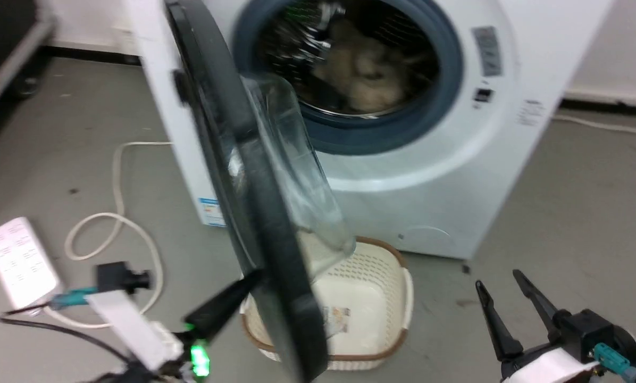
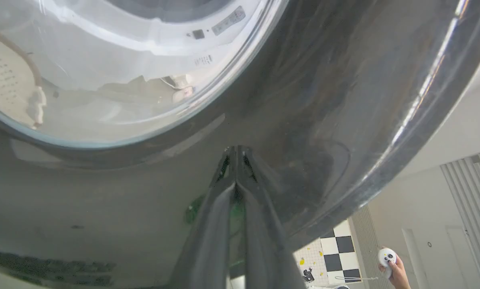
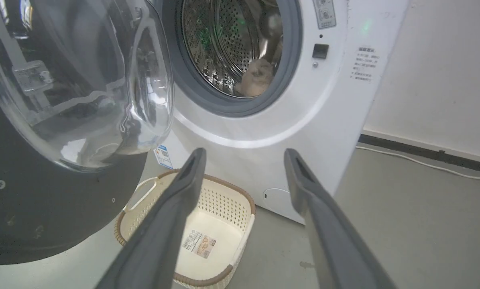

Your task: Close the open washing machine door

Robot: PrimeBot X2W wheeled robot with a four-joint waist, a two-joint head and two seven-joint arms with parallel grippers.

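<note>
The white washing machine (image 1: 520, 122) stands ahead with its steel drum (image 3: 224, 44) showing and something beige and soft inside. Its washing machine door (image 1: 254, 213) swings out toward me, black rim edge-on, clear glass bowl (image 3: 87, 80) bulging toward the machine. My left gripper (image 1: 251, 279) is shut, its tips pressed against the door's outer black rim (image 2: 304, 100) low down. In the left wrist view the two fingers (image 2: 260, 224) lie together against that glossy surface. My right gripper (image 1: 501, 284) stands open at the lower right, apart from the door, with nothing between its fingers (image 3: 175, 200).
A cream perforated laundry basket (image 1: 382, 266) sits on the floor under the door, right in front of the machine. A white power strip (image 1: 17, 260) and looped cable (image 1: 121, 213) lie on the grey floor at left. A person's hand (image 2: 396, 271) holds a small controller in the left wrist view.
</note>
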